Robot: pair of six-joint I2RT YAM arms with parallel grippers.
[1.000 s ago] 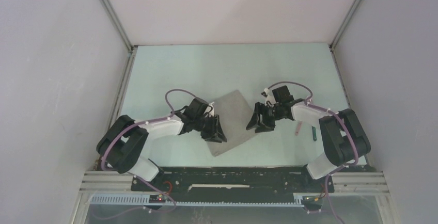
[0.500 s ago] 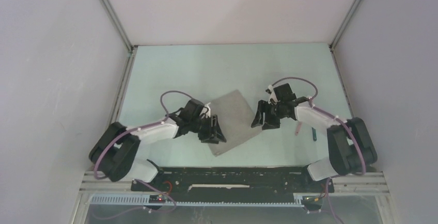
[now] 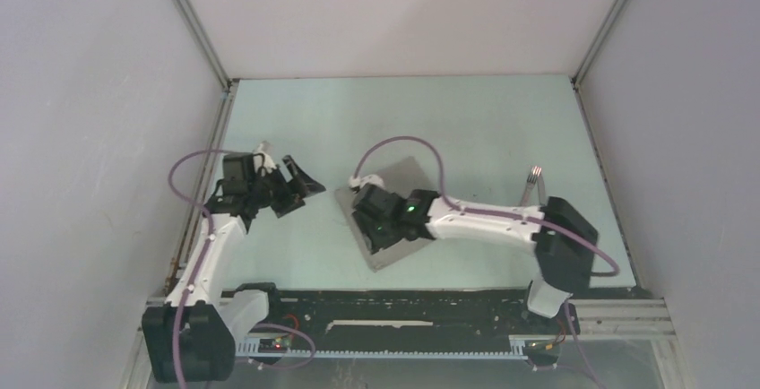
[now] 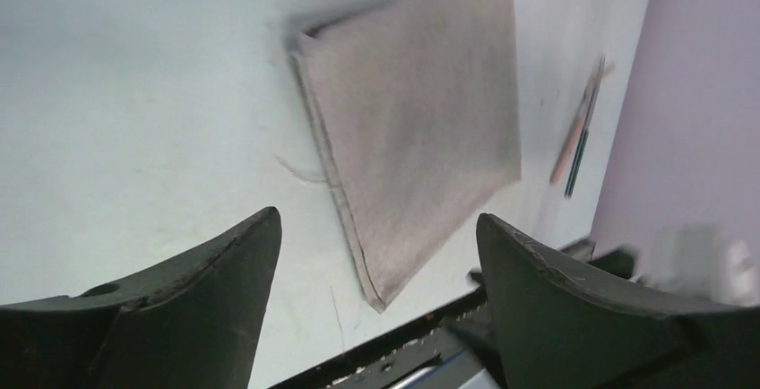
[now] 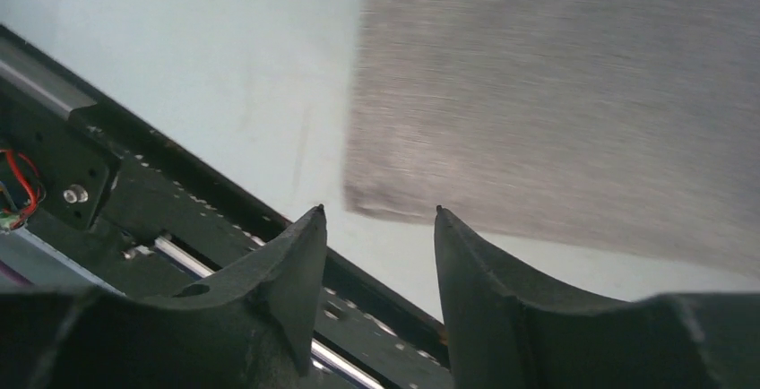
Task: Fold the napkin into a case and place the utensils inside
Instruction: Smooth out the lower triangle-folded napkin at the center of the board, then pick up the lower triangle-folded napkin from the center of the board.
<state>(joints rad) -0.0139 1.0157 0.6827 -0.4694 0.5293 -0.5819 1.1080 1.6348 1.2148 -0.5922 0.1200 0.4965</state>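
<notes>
Top view: we note the napkin flat at mid-table, nearer the table's near edge. The right gripper hangs over it. The left gripper is near the left edge. The utensils lie toward the right edge.

Left wrist: fingers spread wide, empty; napkin beyond them.

Right wrist: jaws partly apart, pinching nothing, over the napkin's near corner.
</notes>
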